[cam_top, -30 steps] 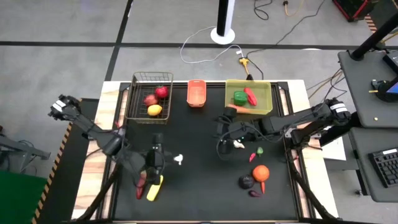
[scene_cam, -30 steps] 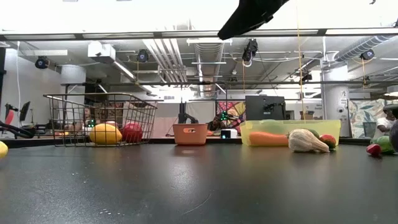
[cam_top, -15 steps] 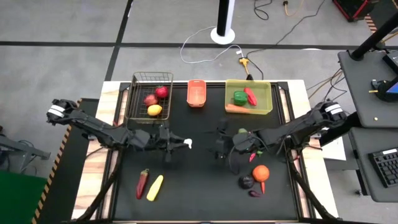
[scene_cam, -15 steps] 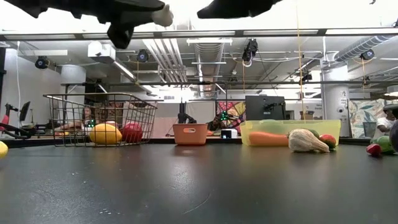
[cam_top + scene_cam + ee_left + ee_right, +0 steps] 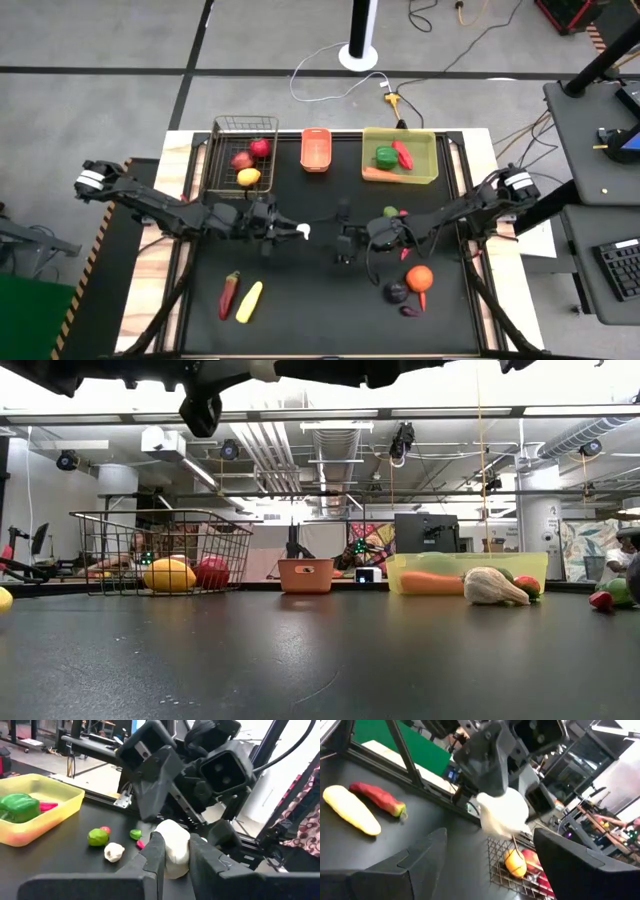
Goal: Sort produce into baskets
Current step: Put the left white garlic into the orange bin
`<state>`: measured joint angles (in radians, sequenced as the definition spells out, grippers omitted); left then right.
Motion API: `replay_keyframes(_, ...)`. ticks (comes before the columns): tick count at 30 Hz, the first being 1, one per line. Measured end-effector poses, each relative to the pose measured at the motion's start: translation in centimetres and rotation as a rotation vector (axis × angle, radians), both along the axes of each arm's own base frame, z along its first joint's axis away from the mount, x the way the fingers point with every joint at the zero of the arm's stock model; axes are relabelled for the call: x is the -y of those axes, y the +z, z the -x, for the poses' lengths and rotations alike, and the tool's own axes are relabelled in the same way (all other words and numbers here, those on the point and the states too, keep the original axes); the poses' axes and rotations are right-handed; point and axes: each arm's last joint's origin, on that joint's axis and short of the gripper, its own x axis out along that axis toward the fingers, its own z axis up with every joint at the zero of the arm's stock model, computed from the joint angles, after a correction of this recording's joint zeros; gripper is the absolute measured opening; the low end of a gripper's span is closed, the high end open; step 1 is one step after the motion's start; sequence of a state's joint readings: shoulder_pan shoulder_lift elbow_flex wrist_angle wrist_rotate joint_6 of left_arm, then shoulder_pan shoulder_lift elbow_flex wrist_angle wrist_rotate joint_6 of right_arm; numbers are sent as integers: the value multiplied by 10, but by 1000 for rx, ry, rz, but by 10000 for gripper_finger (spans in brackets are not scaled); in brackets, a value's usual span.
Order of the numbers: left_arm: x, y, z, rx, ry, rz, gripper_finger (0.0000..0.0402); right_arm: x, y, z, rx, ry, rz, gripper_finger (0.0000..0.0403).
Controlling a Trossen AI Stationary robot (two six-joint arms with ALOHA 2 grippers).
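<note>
Handover trouble was the main risk. The left claw (image 5: 288, 231) hung over the middle of the tabletop (image 5: 310, 305), clenched on a small white piece of produce (image 5: 301, 232) that looked like a garlic bulb, pinched near its rear so that most of it stuck out past the fingertips. The right claw (image 5: 342, 245) faced it close by, its fingers spread and holding nothing.

If the left claw let go before the right one had closed properly, the bulb would likely drop and roll on the tabletop. Its rounded, smooth shape could also squirt out of an off-centre pinch. The two claws stood so near each other that a small misjudged advance might knock fingers together and jar the bulb loose.

Which basket it belonged in was unclear: the wire basket (image 5: 222, 160) held fruit, the yellow-green bin (image 5: 432, 160) held vegetables, and the orange basket (image 5: 316, 150) looked empty.
</note>
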<state>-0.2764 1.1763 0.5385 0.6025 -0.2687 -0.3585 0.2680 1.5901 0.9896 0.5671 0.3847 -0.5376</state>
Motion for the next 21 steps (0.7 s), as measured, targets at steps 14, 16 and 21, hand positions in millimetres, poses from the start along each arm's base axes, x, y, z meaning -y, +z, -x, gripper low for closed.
replay_keyframes(14, -3, 0, -1, -1, 13, -18, 45, -4, 3, -20, 10, -4, 57, 277)
replay_keyframes(16, -3, 0, -1, -2, 15, -19, 45, -4, 4, -20, 10, -5, 61, 273)
replay_keyframes(21, -3, 0, -1, -3, 18, -21, 45, -3, 5, -22, 14, -10, 61, 256)
